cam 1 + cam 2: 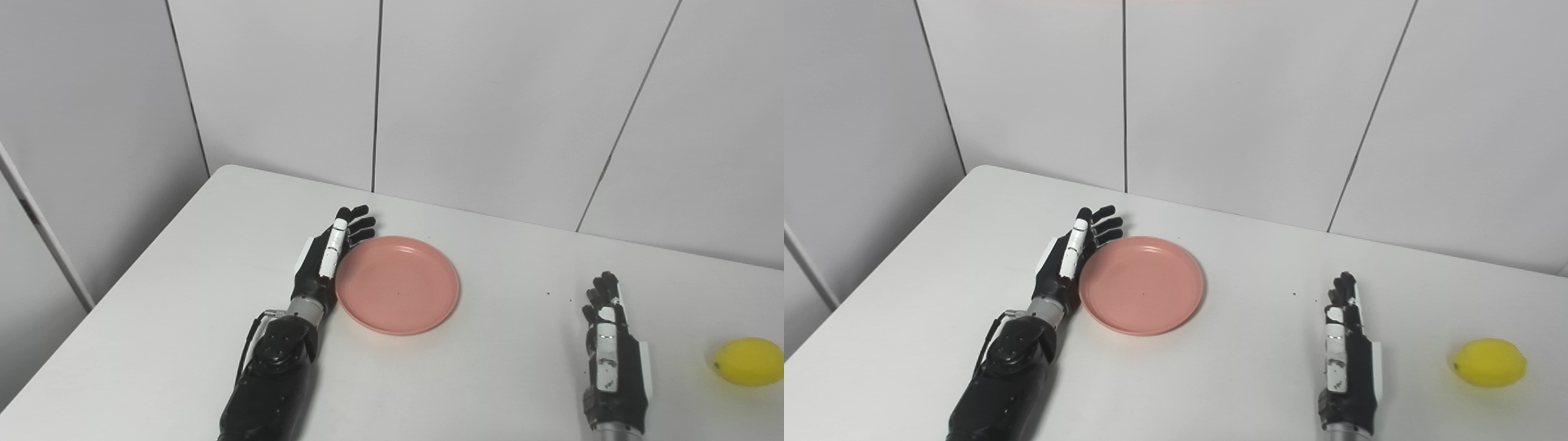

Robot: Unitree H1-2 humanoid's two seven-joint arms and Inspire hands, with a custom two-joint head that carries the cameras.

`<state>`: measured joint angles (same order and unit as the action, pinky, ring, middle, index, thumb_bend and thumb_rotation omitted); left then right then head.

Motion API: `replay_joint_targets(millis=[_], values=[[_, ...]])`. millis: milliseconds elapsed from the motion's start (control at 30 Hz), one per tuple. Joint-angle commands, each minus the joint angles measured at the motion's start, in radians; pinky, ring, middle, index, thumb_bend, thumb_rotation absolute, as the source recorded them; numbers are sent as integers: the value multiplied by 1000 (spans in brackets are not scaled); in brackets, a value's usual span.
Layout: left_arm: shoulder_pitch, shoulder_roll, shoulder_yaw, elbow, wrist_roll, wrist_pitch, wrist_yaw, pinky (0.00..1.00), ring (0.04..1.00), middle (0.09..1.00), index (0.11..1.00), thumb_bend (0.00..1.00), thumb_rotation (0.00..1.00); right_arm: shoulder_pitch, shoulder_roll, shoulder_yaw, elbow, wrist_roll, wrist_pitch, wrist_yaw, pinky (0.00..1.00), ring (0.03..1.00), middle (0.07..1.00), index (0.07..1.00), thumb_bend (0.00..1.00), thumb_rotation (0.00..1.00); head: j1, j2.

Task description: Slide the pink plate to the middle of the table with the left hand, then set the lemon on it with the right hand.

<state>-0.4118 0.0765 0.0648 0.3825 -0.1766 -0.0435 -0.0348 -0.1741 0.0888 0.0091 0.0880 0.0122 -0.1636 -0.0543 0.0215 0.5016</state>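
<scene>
A round pink plate [397, 285] lies flat on the white table [184, 294], a little left of the table's middle. My left hand [327, 254] stands on edge against the plate's left rim, fingers straight and apart, holding nothing. A yellow lemon [748, 361] rests on the table at the far right. My right hand [606, 349] lies near the front right, open, fingers pointing away from me, a short gap left of the lemon and well right of the plate.
White wall panels [478, 98] rise just behind the table's far edge. The table's rounded far-left corner [228, 171] lies behind the left hand. A few dark specks [547, 293] dot the surface between plate and right hand.
</scene>
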Motion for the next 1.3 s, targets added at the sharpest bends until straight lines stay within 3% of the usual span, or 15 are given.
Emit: replay_joint_targets(millis=[0, 333, 600, 1267], values=[[-14, -12, -9, -13, -5, 24, -23, 818, 822, 815, 801, 625, 1000, -24, 11, 13, -27, -18, -25, -1, 999, 990, 978, 967, 720, 936, -28, 8], [-12, -22, -13, -38, -10, 57, -47, 816, 818, 814, 800, 603, 1000, -40, 25, 63, -39, -80, 22, -1, 1000, 1000, 1000, 1000, 728, 1000, -156, 37], [1, -40, -24, -43, 4, 52, -52, 806, 821, 818, 804, 600, 1000, -48, 42, 73, -17, -98, -3, -11, 1000, 1000, 1000, 1000, 727, 1000, -242, 37], [28, -127, -43, -62, 13, 49, -29, 812, 824, 826, 812, 588, 1000, -50, 28, 67, -46, -79, 13, 14, 1000, 1000, 1000, 1000, 699, 1000, -247, 54]])
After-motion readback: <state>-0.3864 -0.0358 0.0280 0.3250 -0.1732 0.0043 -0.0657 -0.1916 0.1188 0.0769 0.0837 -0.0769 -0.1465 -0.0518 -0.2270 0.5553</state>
